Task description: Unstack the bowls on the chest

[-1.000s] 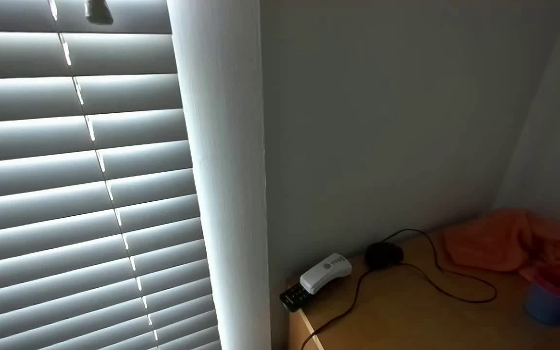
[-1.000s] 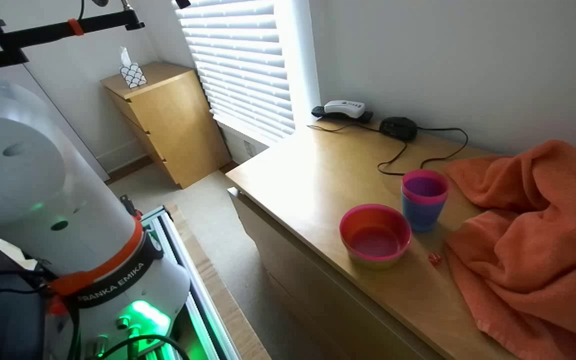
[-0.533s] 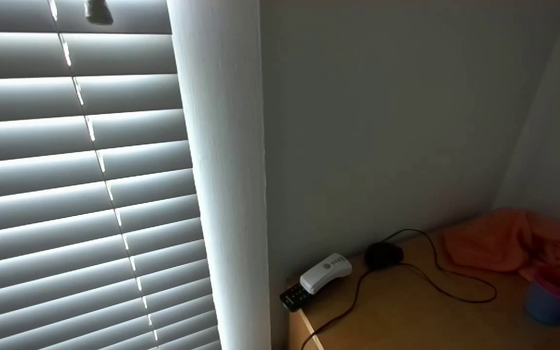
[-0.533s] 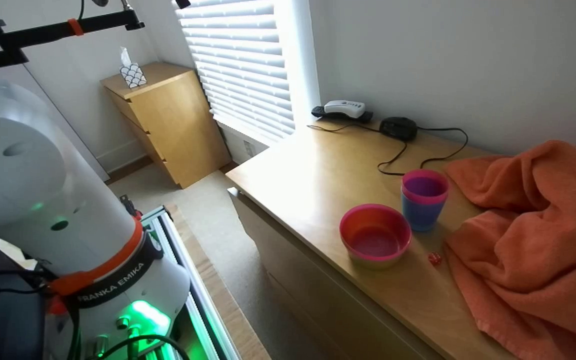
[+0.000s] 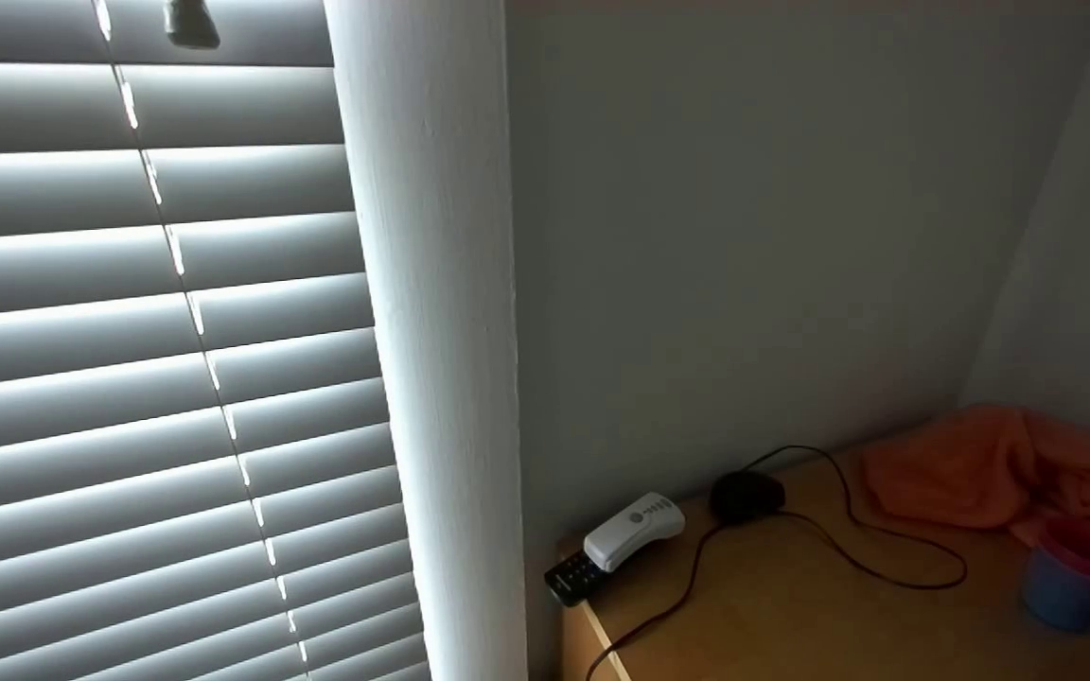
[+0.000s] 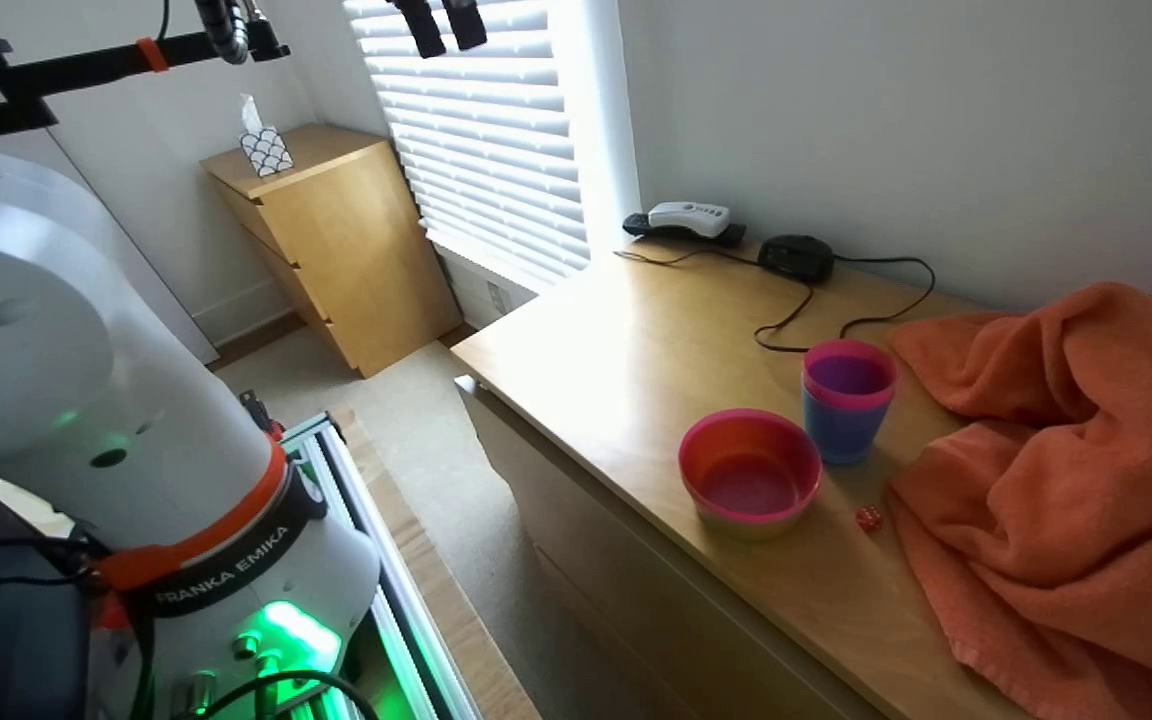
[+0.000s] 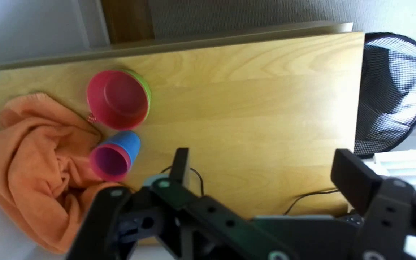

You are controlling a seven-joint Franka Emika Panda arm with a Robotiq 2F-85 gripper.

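Gripper [image 7: 262, 155] hangs well above the tabletop [image 7: 251, 108], jaws spread wide, nothing held; mostly tabletop shows through the gap in the wrist view. Task bowls lie off to one side, not under it: pink bowl [image 7: 119, 97] nested in green bowl [image 7: 146, 88], pink rim standing proud. More bowls beneath? Cannot tell.

Judged stage: approach, unstacking not yet begun. To do it well: travel across while high, then descend straight onto the pink rim, one jaw inside, one outside. Keep the bite shallow so only pink is pinched; too deep and green may rise with it. Lift slowly and level; should green cling, pause and ease it off before carrying. Set down farther along the tabletop, with room around it.

Crowding: stacked cups [image 7: 115, 156], pink over blue, stand just beside the bowls; contact unclear. Small red dotted item [image 6: 868, 517] lies between bowls and orange cloth [image 6: 1076, 480]. Best take the rim on the side away from the cups. White remote [image 6: 691, 217] and dark corded device [image 6: 796, 257] lie well apart; likely no bother.
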